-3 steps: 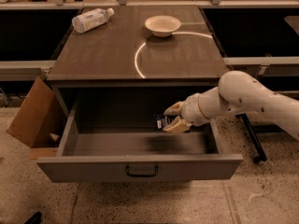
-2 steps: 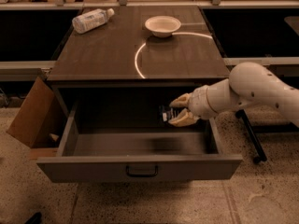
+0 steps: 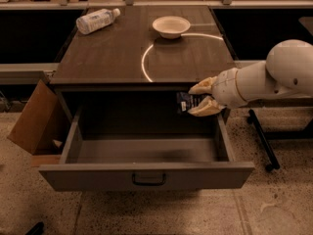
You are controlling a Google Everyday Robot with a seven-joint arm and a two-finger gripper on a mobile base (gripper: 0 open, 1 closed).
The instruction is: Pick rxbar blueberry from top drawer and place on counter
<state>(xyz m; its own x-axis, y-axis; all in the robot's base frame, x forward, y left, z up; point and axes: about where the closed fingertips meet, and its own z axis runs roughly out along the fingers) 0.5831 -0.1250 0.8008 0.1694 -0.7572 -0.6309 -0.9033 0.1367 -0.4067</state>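
Observation:
My gripper (image 3: pixel 199 99) is shut on the rxbar blueberry (image 3: pixel 186 102), a small dark blue bar with white lettering. It holds the bar in the air above the right side of the open top drawer (image 3: pixel 146 173), just below the counter's front edge. The drawer is pulled out, with a dark handle (image 3: pixel 148 179) at its centre. The counter (image 3: pixel 112 53) is the grey-brown top behind, with a bright curved reflection. My white arm comes in from the right.
A clear plastic bottle (image 3: pixel 97 20) lies at the counter's back left. A white bowl (image 3: pixel 170 26) stands at the back middle. A brown cardboard box (image 3: pixel 35 120) sits on the floor left of the drawer. A black stand leg (image 3: pixel 262 138) is at the right.
My gripper has risen out of the drawer with the bar and moved right and up toward the counter's front edge.

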